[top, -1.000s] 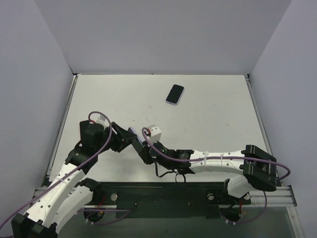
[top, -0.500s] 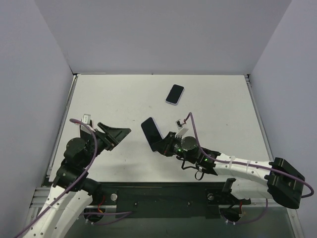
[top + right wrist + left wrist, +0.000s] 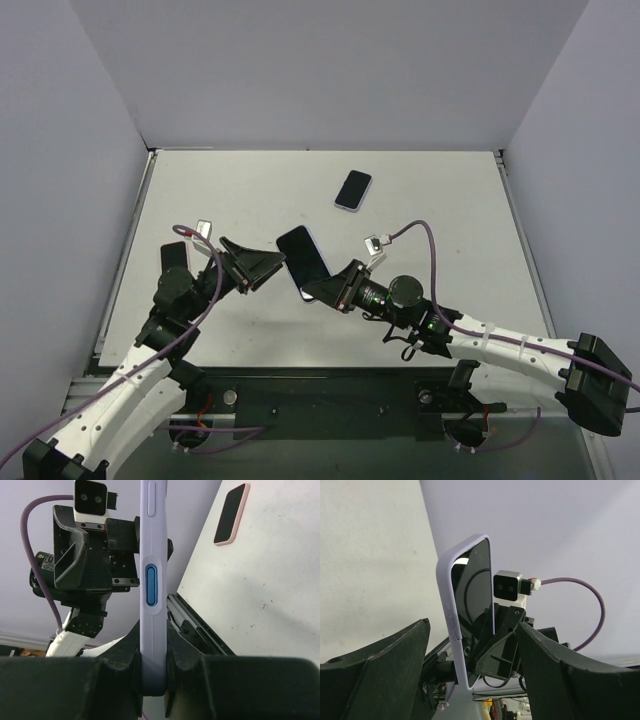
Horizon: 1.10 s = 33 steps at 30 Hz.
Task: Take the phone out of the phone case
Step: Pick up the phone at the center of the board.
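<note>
Swung rightward, the left gripper (image 3: 268, 270), jaws apart, nears the lilac rubbery case (image 3: 445, 611) holding the black glass phone (image 3: 470, 592), clamped in the right gripper (image 3: 322, 292), and should pinch case rim only.

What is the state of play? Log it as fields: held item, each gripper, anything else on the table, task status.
held item: phone inside lavender phone case, screen up, raised off the table
right gripper: shut on the phone case's lower end, edge-on between its fingers
left gripper: open, fingers on either side of the phone, no contact visible
other item: second phone, flat on the table, far side, apart from both arms
task status: phone not yet out of the phone case
</note>
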### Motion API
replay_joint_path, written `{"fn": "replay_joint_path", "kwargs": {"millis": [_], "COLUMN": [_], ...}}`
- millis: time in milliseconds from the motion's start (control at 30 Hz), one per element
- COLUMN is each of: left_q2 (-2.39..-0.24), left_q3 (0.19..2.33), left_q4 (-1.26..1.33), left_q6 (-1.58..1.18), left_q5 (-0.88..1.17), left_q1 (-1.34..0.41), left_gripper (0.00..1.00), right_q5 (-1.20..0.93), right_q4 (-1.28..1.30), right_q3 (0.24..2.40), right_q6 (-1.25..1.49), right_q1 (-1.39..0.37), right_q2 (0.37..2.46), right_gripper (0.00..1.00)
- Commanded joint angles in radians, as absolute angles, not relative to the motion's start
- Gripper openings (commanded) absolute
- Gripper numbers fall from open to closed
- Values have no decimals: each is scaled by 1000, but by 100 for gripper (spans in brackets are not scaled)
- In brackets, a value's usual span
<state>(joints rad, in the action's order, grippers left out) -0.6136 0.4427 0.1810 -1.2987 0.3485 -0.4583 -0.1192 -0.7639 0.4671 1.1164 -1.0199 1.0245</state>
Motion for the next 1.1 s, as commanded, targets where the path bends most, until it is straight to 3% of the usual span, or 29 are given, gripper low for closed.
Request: {"fn": "replay_joint_path", "kwargs": {"millis": [0, 400, 533, 833, 1067], "left_q2": [-658, -767, -799, -864, -888], "left_q3": [422, 479, 492, 526, 519], "left_q4": [434, 551, 595, 698, 765], "left_q6": [-1371, -1373, -1385, -1401, -1433], "left_q5": [353, 301, 296, 279, 262], "left_q1": [-508, -561, -561, -561, -575], "left_gripper": [79, 62, 46, 42, 31], "right_q5": [-146, -129, -114, -103, -92], "right_q4": [-1002, -1068, -1072, -1066, -1045], "right_q3": [476, 448, 448, 469, 472], "right_q6": [1175, 1197, 1192, 1190, 1189], "right_q1": [-1015, -1038, -1052, -1072, -1074], "right_q2": [1011, 1019, 1015, 1019, 1003], "right_gripper": [0, 0, 0, 0, 0]}}
